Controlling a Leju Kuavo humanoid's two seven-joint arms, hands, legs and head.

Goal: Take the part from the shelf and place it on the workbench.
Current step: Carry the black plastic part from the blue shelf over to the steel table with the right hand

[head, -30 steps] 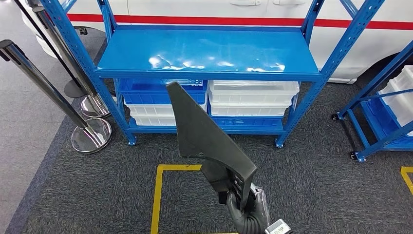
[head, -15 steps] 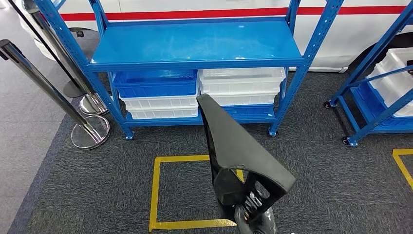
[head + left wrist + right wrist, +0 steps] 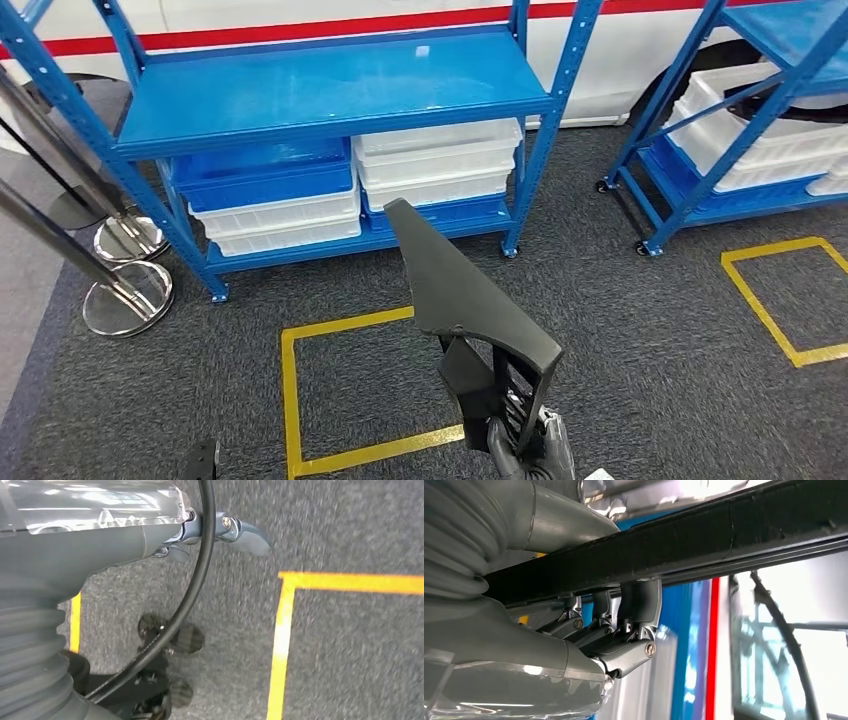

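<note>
Shelving [image 3: 330, 90] in blue steel is seen across the far side of the head view, its upper board bare and stacked white and blue bins [image 3: 440, 165] kept beneath it; a second blue rack [image 3: 700, 130] is set off to the right, and yellow tape squares [image 3: 290, 390] are marked on the grey carpet. No counter is seen among these, so the carry is judged to be unfinished. The part [image 3: 460, 290], a dark, flat, roughly triangular panel with an open-framed foot, is held up off the floor in front of the body. Its long axis is directed up and away from the right hand [image 3: 528, 445], tilted toward the shelving, with the narrow tip farthest from the grasp and the foot nearest. The right hand is closed on that foot from below; in the right wrist view its fingers [image 3: 634, 610] are hooked over the panel's dark edge. The left hand [image 3: 235, 532] is carried low over the carpet, well apart from the part, so the right arm is plainly the nearer. Its fingertips seem loosely extended and nothing is seen in them, so the hand is open and empty.
</note>
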